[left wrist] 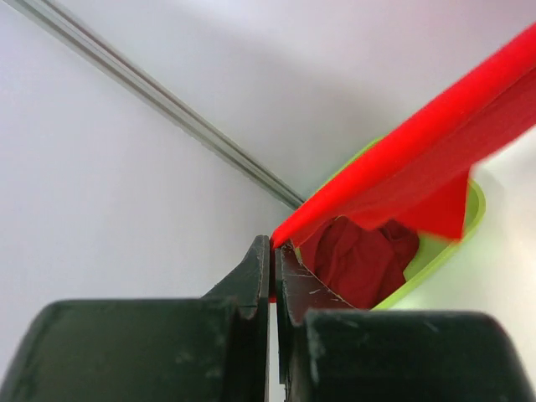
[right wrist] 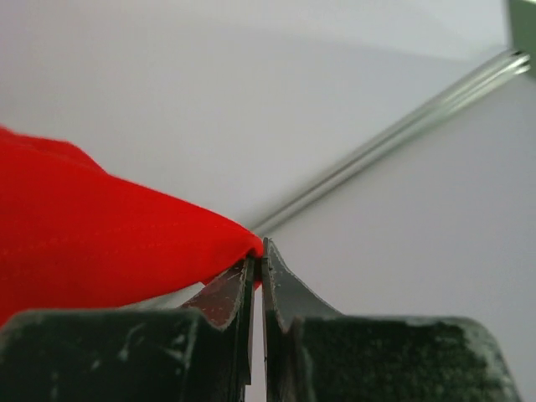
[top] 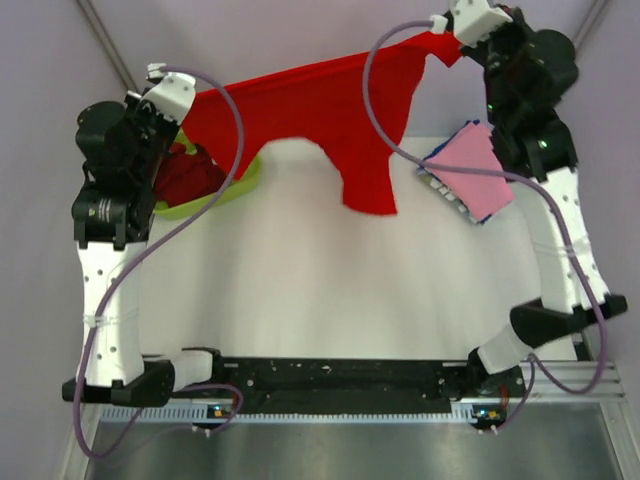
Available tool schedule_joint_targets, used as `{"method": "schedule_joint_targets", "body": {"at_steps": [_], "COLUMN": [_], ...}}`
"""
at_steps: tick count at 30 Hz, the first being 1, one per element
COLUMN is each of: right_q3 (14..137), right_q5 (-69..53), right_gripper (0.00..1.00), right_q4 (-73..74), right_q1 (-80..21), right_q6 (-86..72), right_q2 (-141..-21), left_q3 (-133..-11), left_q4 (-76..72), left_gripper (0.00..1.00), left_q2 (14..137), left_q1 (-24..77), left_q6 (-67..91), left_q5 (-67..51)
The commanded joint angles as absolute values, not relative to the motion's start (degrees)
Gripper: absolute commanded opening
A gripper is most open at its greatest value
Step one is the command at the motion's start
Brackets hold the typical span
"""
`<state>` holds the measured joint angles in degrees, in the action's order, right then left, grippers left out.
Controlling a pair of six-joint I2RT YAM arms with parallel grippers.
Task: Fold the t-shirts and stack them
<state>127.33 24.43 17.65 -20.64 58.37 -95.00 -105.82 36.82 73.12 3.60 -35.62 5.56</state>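
Holding bright red t-shirt [top: 320, 110] aloft; left end effector [left wrist: 272, 249], right end effector [right wrist: 257, 254] clenched on its edge. Next, probably: lay it flat toward 6 o'clock.

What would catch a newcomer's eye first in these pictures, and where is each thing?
First, the bright red t-shirt, stretched in the air above the far side of the table, its ends pinched in the shut fingers of the left gripper and right gripper. Then the lime-green tub at far left holding a darker red t-shirt, and the folded pink t-shirt at far right.
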Motion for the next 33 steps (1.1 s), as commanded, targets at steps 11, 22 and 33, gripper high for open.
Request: {"method": "schedule_joint_targets", "body": {"at_steps": [11,22,33], "right_q3": [90.81,71.29,68.03], "right_q5": [22.58,18.47,10.54], "right_gripper": [0.00,0.00,0.00], "right_q4": [57.43,92.81,79.76], "right_q1": [-28.98,-57.02,-64.43], "right_q6": [79.56,30.35,46.54], "right_q2": [-55.13,-60.12,-62.93], "left_q3": [-93.71,-69.28,-51.96], "left_q4": [62.56,86.38,78.35], "left_gripper": [0.00,0.00,0.00], "left_q2": [58.81,44.49,39.89], "left_q1": [3.25,3.25,3.25], "left_q6": [-46.58,-52.21,-47.13], "left_q5": [-5.97,-14.68,-7.06]}}
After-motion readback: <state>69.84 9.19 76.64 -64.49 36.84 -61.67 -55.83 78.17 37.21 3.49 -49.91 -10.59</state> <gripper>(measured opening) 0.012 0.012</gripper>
